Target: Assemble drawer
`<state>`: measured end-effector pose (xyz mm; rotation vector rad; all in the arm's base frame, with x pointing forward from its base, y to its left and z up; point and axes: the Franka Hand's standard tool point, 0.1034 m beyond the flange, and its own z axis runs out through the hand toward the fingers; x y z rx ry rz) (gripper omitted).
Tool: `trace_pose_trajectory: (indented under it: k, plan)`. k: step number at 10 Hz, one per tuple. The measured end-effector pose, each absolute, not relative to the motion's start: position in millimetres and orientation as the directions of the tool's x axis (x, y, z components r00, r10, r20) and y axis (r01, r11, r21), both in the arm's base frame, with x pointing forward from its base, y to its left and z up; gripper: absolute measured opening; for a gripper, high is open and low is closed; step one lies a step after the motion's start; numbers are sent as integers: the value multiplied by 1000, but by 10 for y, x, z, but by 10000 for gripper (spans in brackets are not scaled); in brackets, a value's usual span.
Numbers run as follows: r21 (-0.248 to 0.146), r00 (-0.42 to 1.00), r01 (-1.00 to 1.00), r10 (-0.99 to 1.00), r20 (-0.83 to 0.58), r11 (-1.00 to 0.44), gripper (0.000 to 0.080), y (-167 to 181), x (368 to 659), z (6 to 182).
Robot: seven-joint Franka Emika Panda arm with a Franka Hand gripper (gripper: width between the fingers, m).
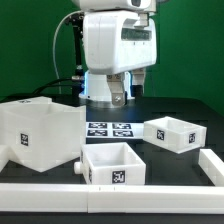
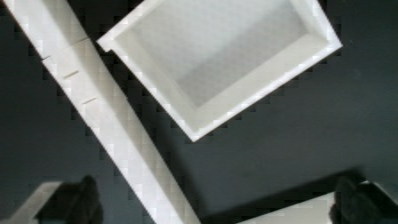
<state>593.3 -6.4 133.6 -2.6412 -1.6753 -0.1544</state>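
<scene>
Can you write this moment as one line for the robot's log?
gripper: open, empty | housing: exterior view's left | front tray, side tray: outside housing, apart

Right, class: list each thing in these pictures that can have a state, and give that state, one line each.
Housing: standing on the table, neither tray slid in.
Front tray: loose on the table, open side up, empty.
Tray at the exterior view's right: loose on the table, open side up, looks empty.
Gripper: fingers open, holding nothing, above the table.
</scene>
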Motion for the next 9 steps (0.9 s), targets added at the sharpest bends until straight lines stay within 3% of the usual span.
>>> trace_pose_trajectory:
  k: [6,7,9]
  plan:
    - [40,418,905,904,94,-423,650,-76,5927,1315]
    - [55,342,936,935,90,-348,650,-152,5903,1261]
    - [43,260,963,962,84,-264,650,-359,5948,1105]
